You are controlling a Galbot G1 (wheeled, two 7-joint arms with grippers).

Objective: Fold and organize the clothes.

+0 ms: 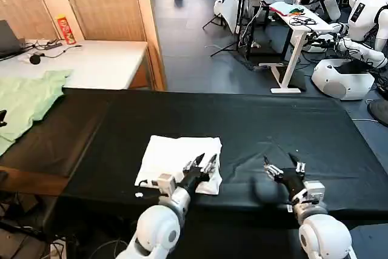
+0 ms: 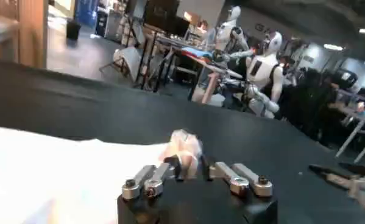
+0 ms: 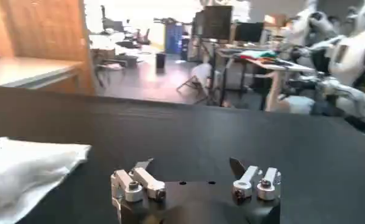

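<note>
The head view takes in the folded white T-shirt [image 1: 176, 161] near the front of the black table [image 1: 254, 125], while the left wrist view shows the left gripper [image 1: 202, 163] hovering open at the edge of its cloth; the right gripper [image 1: 284, 166] hovers open over bare table, holding nothing

A black-covered table [image 1: 254, 119] carries the work — its cloth spans almost the whole width of the head view. A folded white T-shirt [image 1: 173, 157] lies flat on it near the front edge, left of the middle. At the table's far left corner a pale green garment [image 1: 27, 104] lies spread — partly hanging past the left edge.
</note>
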